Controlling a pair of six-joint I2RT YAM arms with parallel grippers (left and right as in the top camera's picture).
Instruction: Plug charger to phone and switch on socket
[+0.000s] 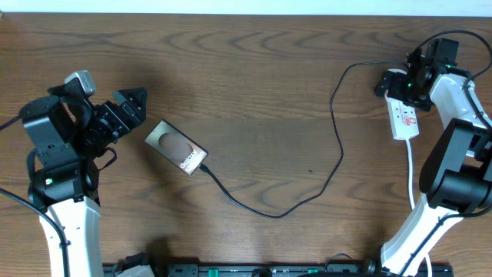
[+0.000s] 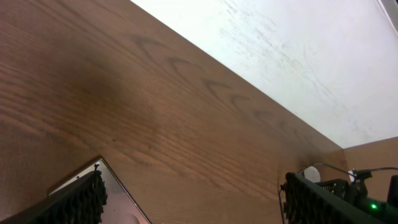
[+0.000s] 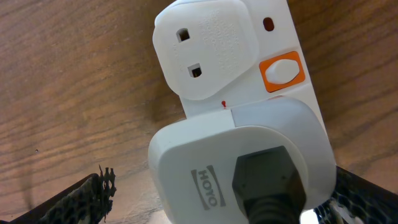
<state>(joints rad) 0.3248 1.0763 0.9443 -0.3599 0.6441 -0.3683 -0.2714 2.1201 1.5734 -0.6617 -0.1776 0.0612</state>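
Now: my left gripper (image 1: 135,104) hangs with fingers spread just left of the phone (image 1: 177,148), not touching it. The phone lies flat on the table (image 1: 261,77), lettered end toward the near right. The charger (image 1: 334,131) cable meets that end, then loops across the wood up to the socket (image 1: 405,119) at far right. My right gripper (image 1: 397,83) sits over the socket's far end, fingers (image 3: 93,196) apart on either side of the white adapter (image 3: 205,168). The orange switch (image 3: 283,71) is just beyond, untouched.

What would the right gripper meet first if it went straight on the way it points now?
The white charger plug seated on the power strip: it sits just ahead, between the open fingers. Whether they touch it is unclear.
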